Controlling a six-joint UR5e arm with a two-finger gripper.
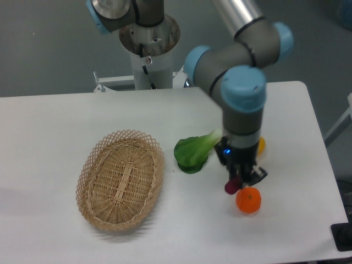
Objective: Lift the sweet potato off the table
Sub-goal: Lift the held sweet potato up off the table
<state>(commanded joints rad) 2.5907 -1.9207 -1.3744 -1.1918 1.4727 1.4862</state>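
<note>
A wicker basket (121,179) is parked on the left of the white table (49,126), nothing seen inside it. Next to it, near the middle, a leafy green (193,153) is laid flat on the tabletop. Right of that the arm (242,88) is hung over the scene with the gripper (240,183) pointed down, and its jaws are clamped on the potato (232,186), a little purple stub that's seen poking out at the fingertips, held just above an orange (248,200) and seemingly clear of the table. A yellow vegetable (261,145) is mostly hidden behind the wrist. No readable writing or brand marks can be made out anywhere.
</note>
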